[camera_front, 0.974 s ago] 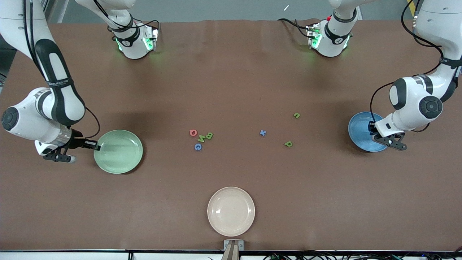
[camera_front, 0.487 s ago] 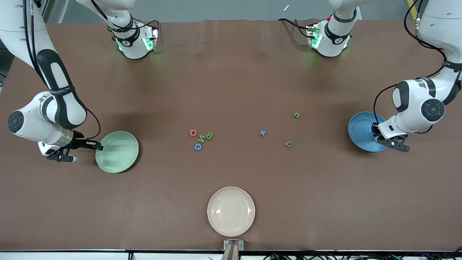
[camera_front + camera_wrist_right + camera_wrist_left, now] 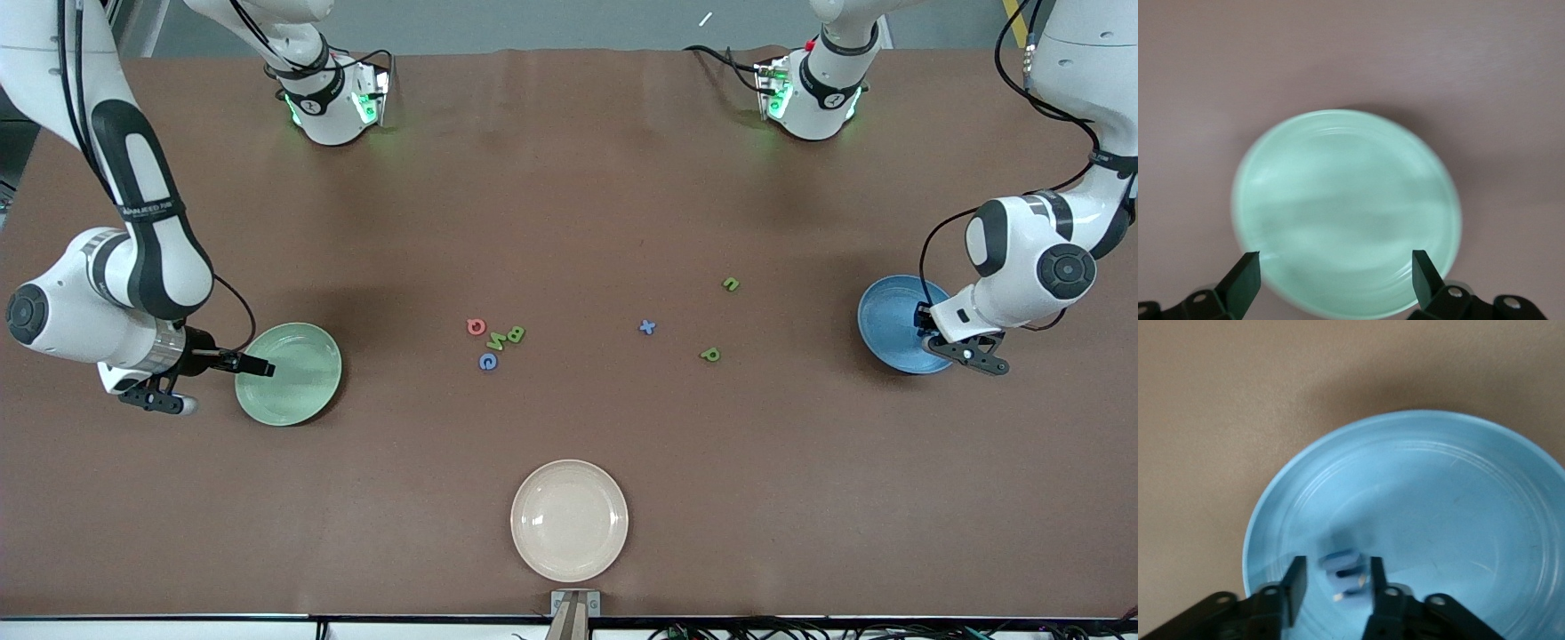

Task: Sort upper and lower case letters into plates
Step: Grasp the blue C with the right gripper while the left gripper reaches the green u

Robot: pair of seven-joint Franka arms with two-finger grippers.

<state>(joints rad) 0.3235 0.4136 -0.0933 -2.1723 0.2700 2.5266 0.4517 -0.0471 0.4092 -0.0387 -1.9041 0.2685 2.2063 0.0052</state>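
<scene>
Your right gripper (image 3: 1331,280) hangs at the round light green plate (image 3: 307,391) at the frame's left edge, fingers wide apart. Your left gripper (image 3: 1335,587), at the round blue plate (image 3: 880,324) on the frame's right, has fingers parted around a small blue letter (image 3: 1343,573). Other letters lie mid-frame.

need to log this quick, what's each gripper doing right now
left gripper: over the blue plate, fingers parted, a small blue letter between them; held or released cannot be told.
right gripper: open, empty, at the light green plate.
</scene>
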